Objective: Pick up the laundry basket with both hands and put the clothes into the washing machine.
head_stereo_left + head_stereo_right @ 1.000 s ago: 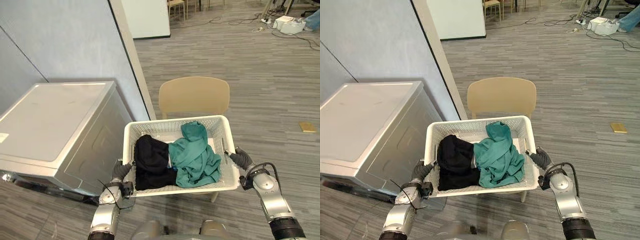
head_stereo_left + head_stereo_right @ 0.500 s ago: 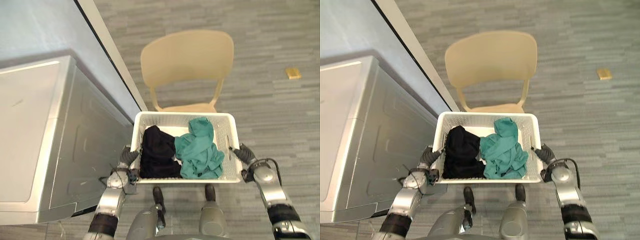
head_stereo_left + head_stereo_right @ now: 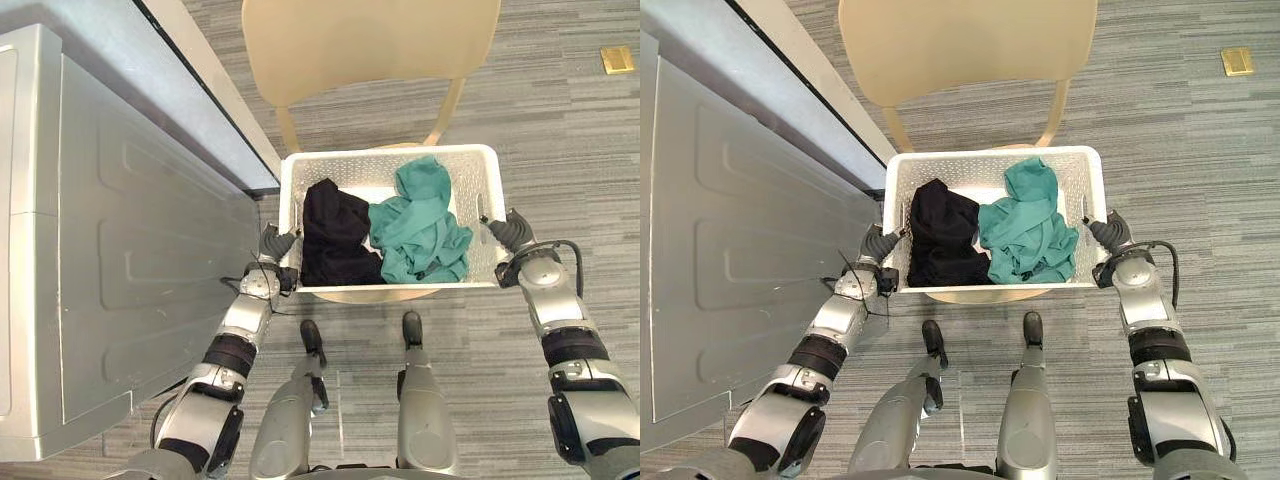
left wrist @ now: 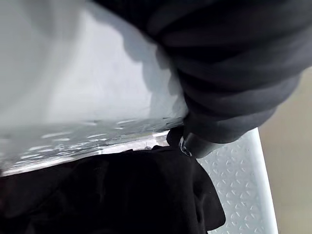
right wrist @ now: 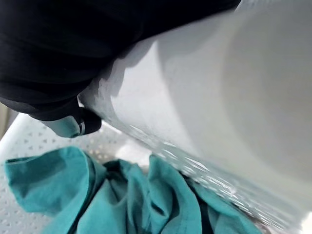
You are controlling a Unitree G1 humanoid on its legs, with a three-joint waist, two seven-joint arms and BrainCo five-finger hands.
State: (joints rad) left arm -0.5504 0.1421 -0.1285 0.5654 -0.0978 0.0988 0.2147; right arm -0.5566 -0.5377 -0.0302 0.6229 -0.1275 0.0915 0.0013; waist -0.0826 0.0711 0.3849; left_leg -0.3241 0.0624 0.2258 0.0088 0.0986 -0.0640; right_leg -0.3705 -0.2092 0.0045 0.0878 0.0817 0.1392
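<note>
Laundry basket (image 3: 360, 165), white plastic with a perforated wall, sits crosswise in front of the robot, gripped at both short ends. From where I stand I cannot tell whether it rests on the seat below or hangs just clear of it. Inside, a black garment (image 3: 335, 235) is bunched on the robot's left half and a teal garment (image 3: 420, 225) is heaped on the right half, the two touching in the middle.

The left hand (image 3: 275, 243) is pressed against the left end wall; in its wrist view a dark fingertip (image 4: 190, 144) hooks over the rim and down inside, just above the black cloth. The right hand (image 3: 512, 232) holds the opposite end the same way, with a fingertip (image 5: 73, 124) curled over the rim above the teal cloth.

A beige chair (image 3: 370, 40) stands beyond the basket, the edge of its seat peeping out under the basket's near side. The washing machine (image 3: 130, 250), silver-grey, stands close on the robot's left, beside a grey partition (image 3: 215, 95). A small yellow piece (image 3: 617, 59) lies on the striped grey floor (image 3: 560, 130), well apart to the right.
</note>
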